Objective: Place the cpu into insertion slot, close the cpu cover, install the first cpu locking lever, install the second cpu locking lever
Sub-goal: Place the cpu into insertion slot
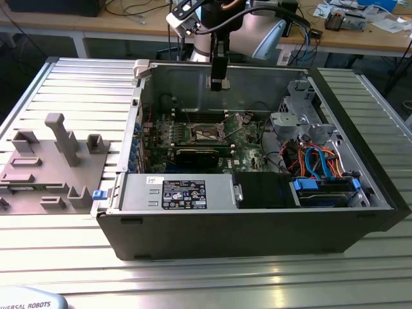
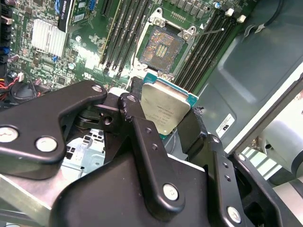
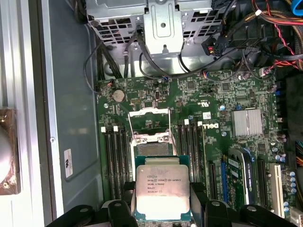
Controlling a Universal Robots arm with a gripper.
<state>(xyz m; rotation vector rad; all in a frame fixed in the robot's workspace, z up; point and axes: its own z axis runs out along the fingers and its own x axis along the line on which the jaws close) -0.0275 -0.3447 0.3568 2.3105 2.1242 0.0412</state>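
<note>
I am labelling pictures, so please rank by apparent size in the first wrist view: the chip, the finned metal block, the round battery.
1. chip, though it is nearest the camera, which enlarges it.
2. finned metal block.
3. round battery.

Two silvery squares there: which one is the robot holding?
The cpu, the smooth chip pinched in the gripper; the ribbed heatsink sits fixed on the green motherboard.
</note>
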